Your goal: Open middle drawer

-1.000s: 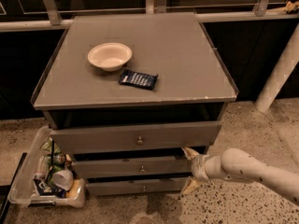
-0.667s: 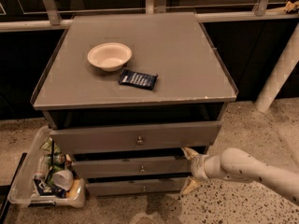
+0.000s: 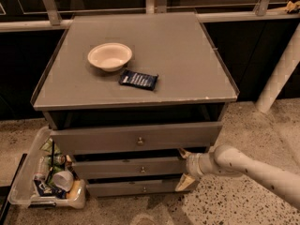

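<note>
1. Arm [image 3: 253,168] from the lower right edge, stretched leftward and a little upward, low near the floor, wrist straight.
2. Gripper [image 3: 184,168] at its end, at the right end of the middle drawer [image 3: 126,168]; fingers [image 3: 184,183] spread wide, one above the front panel and one below. Released, not clenched; contact with the panel impossible to tell.
3. Middle drawer directly left of the gripper, between top drawer [image 3: 103,138] and bottom drawer [image 3: 122,189]; knob [image 3: 142,169] well to the left of the fingers, apart from them.
4. Compared with one second ago: gripper a little more to the left, closer in on the drawer end; middle drawer and knob at the same place.
5. Up and left of the gripper, on the cabinet top [image 3: 183,50]: pale bowl [image 3: 109,56] and, just beside it, dark packet [image 3: 138,79] with light print, too small to read.
6. Far left of the gripper, on the floor: clear bin [image 3: 51,202] with cups and wrappers, labels not readable.
</note>
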